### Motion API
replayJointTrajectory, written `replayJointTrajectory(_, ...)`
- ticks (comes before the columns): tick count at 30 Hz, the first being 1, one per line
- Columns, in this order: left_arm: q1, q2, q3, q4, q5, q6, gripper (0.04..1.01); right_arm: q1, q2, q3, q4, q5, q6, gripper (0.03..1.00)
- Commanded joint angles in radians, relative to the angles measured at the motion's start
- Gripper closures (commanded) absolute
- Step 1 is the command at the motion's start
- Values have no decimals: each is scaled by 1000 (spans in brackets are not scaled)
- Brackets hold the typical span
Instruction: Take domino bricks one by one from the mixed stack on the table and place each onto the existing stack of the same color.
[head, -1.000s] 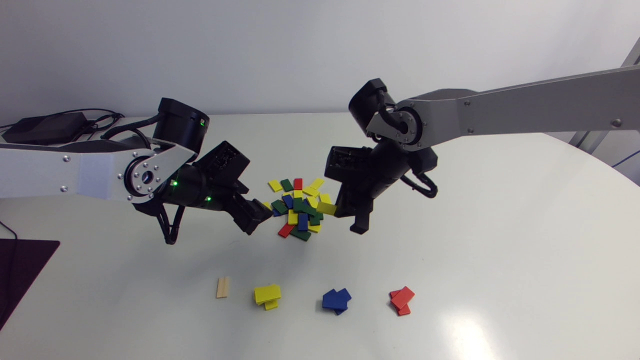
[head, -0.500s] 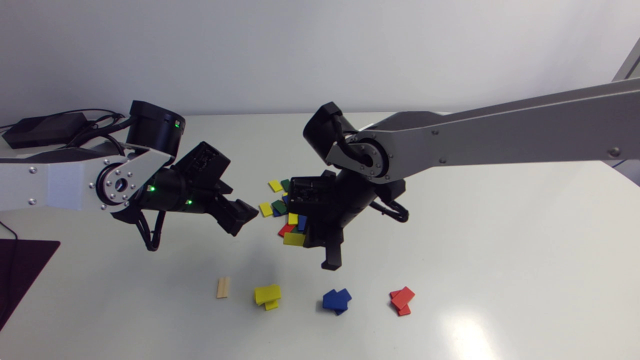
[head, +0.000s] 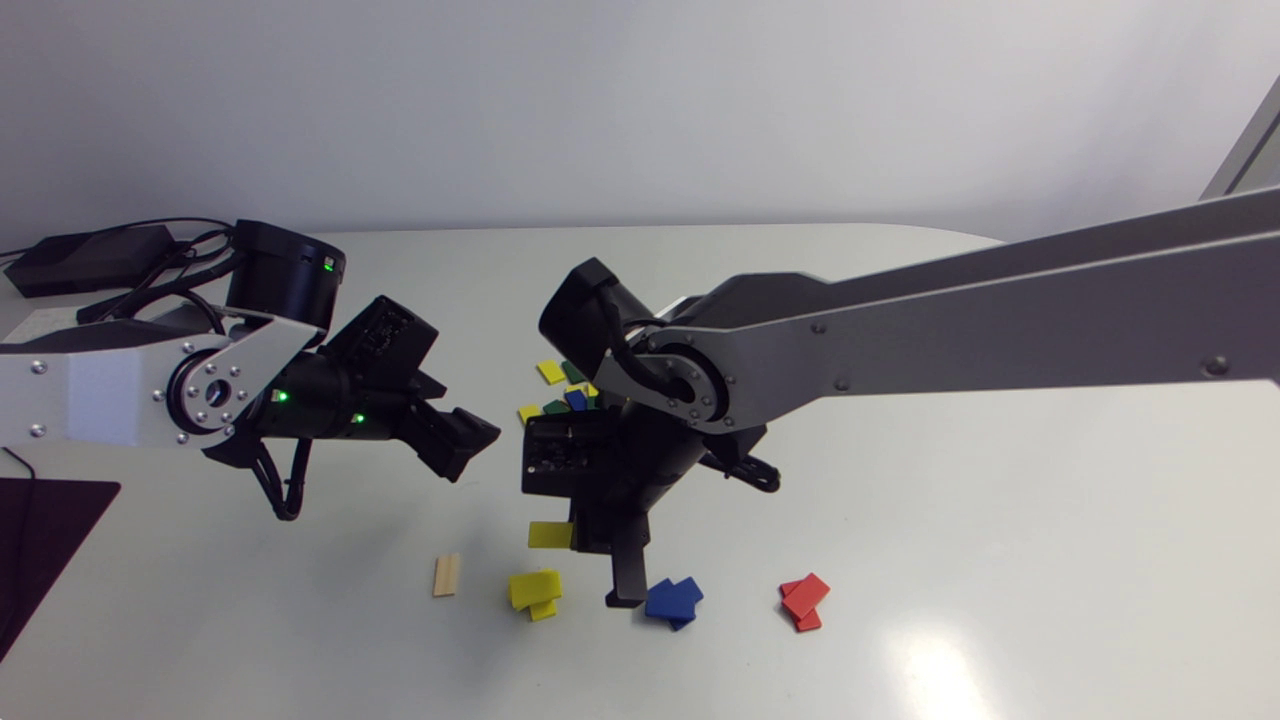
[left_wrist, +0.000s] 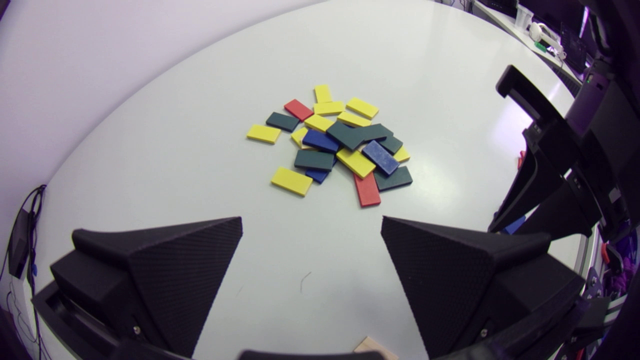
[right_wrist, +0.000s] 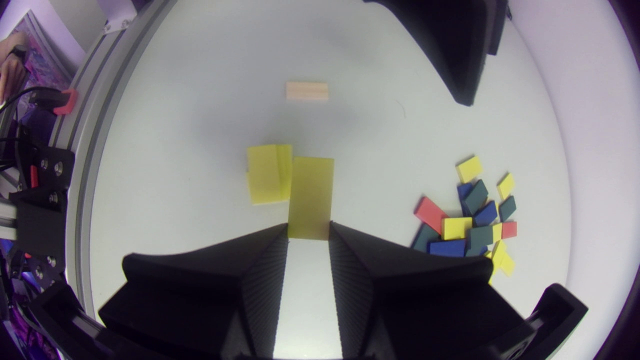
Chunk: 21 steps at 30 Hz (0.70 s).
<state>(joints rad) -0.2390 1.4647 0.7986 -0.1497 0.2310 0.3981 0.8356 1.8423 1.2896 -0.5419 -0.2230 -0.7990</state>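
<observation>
yellow brick (right_wrist: 311, 197) is pinched at one end between the narrowed fingers of the right tool (right_wrist: 308, 232), up off the table (head: 1000, 500) just beside the yellow stack (right_wrist: 267, 174). mixed stack (left_wrist: 340, 145) lies farther back. left tool (left_wrist: 311, 225) hangs near it, spread wide, holding nothing.

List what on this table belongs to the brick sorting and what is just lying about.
Job in hand: right gripper shut on a yellow brick; mixed pile; yellow stack; blue stack; red stack.
Lying about: wooden block, which has no match in the pile; black box with cables.
</observation>
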Motion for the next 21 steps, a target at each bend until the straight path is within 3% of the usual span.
replayJointTrajectory(1, 10, -20, -38, 18, 1, -19, 52, 36, -12, -15, 7, 17, 26, 900)
replayJointTrajectory(8, 9, -30, -45, 22, 1, -22, 52, 79, -6, -13, 8, 28, 46, 900)
replayJointTrajectory(21, -3, -4, -38, 42, 1, -25, 54, 102, 28, -38, 34, 30, 61, 900)
